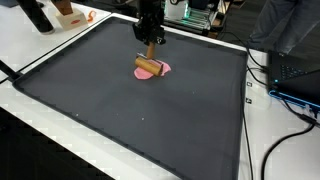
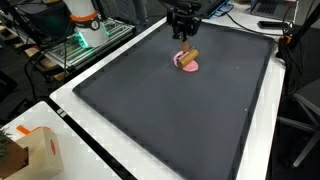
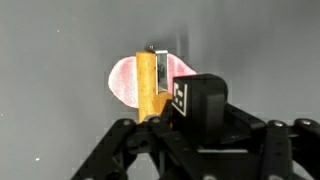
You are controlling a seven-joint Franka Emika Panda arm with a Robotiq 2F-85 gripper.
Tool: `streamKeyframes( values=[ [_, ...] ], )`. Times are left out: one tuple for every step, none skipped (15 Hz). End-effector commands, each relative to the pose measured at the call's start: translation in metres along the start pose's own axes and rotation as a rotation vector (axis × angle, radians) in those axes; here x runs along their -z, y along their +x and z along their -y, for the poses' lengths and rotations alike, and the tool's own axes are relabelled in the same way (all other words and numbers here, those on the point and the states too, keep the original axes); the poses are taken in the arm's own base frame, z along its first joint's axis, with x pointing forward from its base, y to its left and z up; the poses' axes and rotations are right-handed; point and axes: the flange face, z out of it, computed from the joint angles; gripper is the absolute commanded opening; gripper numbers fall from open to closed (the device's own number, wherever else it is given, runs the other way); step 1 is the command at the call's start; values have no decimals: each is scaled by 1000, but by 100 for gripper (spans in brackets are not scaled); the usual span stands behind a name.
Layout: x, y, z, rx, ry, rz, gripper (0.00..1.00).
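Note:
A light wooden roller rests on a flat pink disc at the far middle of the dark mat. My gripper comes straight down from above and looks shut on the roller's upper end. In an exterior view the same roller sits under the gripper, with the pink disc below it. In the wrist view the roller runs upright beside a black finger with a square marker, across the pink disc. The second finger is hidden, so the gripper shows only partly.
The mat lies on a white table. Cables and a dark device lie off one side. A cardboard box stands at a table corner. Lit equipment stands behind the mat.

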Motion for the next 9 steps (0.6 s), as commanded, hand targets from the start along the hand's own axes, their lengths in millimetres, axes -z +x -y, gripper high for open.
streamKeyframes(
  values=[
    [-12, 2, 19, 60, 77, 5, 25],
    [-9, 2, 21, 75, 85, 6, 25],
    [-6, 1, 23, 86, 90, 12, 25],
    [-4, 0, 25, 92, 101, 22, 25],
    [-3, 0, 28, 102, 119, 31, 25],
    [-3, 0, 31, 110, 146, 47, 25],
    [-6, 0, 35, 120, 177, 59, 25],
    [-7, 2, 36, 122, 187, 64, 25],
    [-7, 2, 36, 112, 187, 67, 25]
  ],
)
